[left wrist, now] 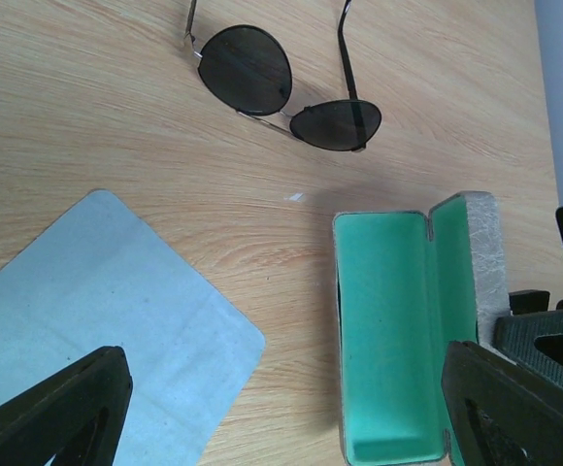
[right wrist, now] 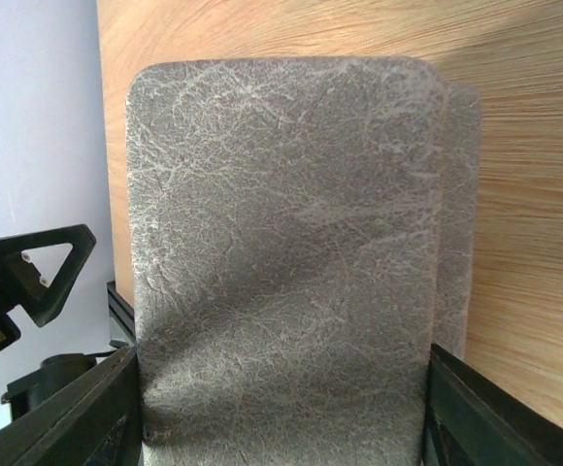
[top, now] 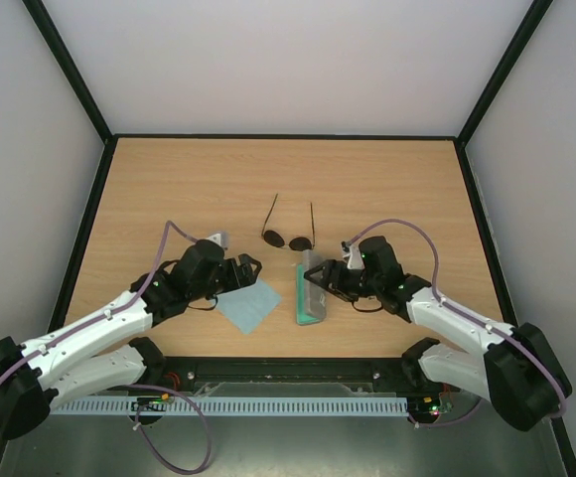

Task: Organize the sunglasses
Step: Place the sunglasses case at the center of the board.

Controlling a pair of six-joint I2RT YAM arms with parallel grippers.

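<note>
The sunglasses (top: 288, 239) (left wrist: 248, 68) lie on the wooden table, lenses toward me and temple arms unfolded pointing away. Just in front of them the grey case (top: 311, 293) (left wrist: 388, 330) stands open, showing its green lining. My right gripper (top: 320, 278) (right wrist: 281, 388) is shut on the case (right wrist: 281, 243), one finger against each side of its grey lid. My left gripper (top: 247, 269) (left wrist: 286, 364) hovers open between the light blue cloth (top: 249, 305) (left wrist: 97, 301) and the case, holding nothing.
A black frame edges the table (top: 169, 189), with white walls behind it and at both sides. Bare wood stretches beyond the sunglasses toward the back. The two grippers are close together, either side of the case.
</note>
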